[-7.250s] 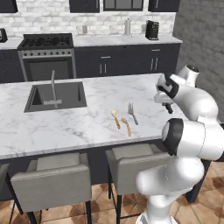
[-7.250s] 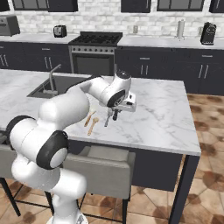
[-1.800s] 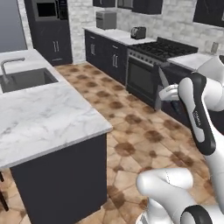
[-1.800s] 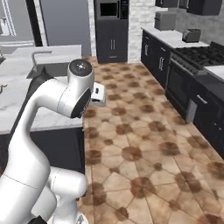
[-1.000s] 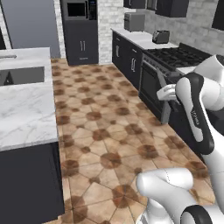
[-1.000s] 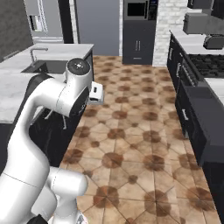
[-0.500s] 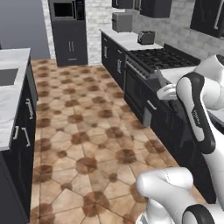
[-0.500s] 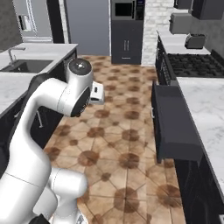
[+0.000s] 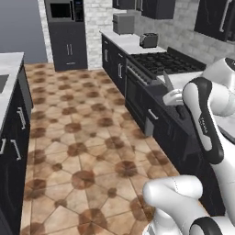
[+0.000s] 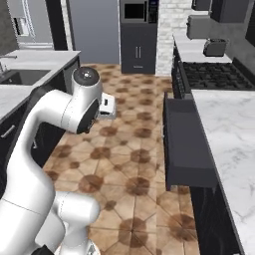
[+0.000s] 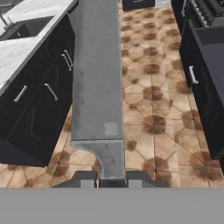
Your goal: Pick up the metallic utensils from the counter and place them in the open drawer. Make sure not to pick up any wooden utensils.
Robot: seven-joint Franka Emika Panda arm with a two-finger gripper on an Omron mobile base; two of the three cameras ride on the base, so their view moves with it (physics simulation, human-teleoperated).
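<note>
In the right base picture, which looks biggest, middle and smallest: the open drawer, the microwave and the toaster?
1. open drawer, biggest, though it is also nearest the camera.
2. microwave.
3. toaster, smallest, but not by much; both sit far back.

Brown tiled floor (image 9: 82, 151) between dark cabinets (image 9: 13, 133).

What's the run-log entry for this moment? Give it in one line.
tool: shut on knife | open drawer: pulled out below marble counter, knife not yet in | phase: transport
</note>
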